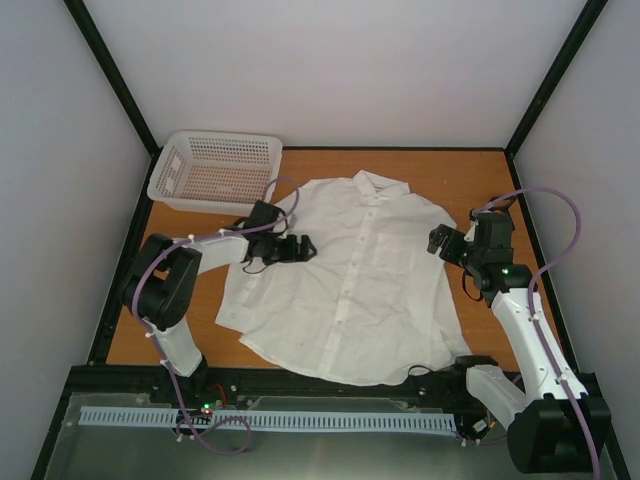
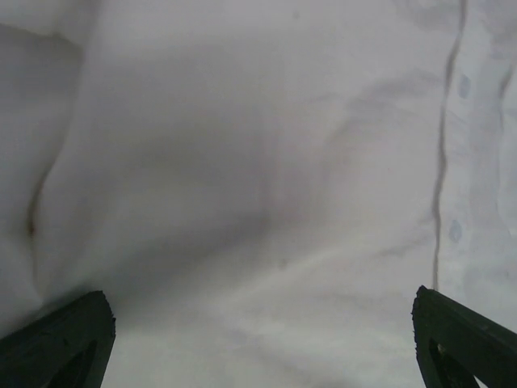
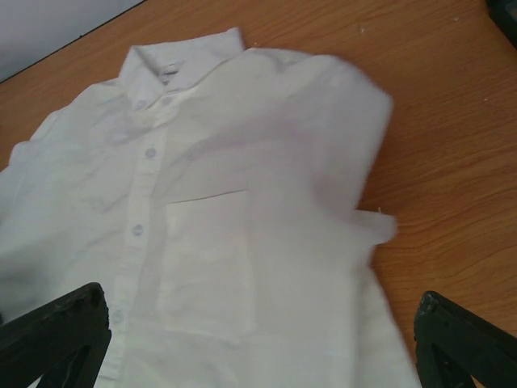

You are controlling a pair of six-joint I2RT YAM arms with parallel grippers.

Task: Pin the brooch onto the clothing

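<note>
Orange-brown wood counter [image 1: 480, 170] carries a white dress shirt [image 1: 350, 290] spread front up across its middle, with the collar [image 1: 372, 183] toward the far edge and the hem close to the near edge. A white perforated basket [image 1: 160, 185] sits in the far left corner, just beside the shirt's shoulder. The left gripper [image 1: 296, 247] hangs low over the half of the shirt nearer the counter's left edge. Its jaws are spread wide, with only wrinkled cloth below them and nothing in their hold; whether the fingers touch the fabric cannot be told. The right gripper [image 1: 438, 240] hovers at the shirt's side nearest the counter's right edge, jaws likewise wide apart and empty, facing the garment. The chest pocket [image 3: 206, 259] lies on the half nearer the right edge, beside the placket. Small pale buttons [image 3: 149, 151] run down the shirt's centre.
</note>
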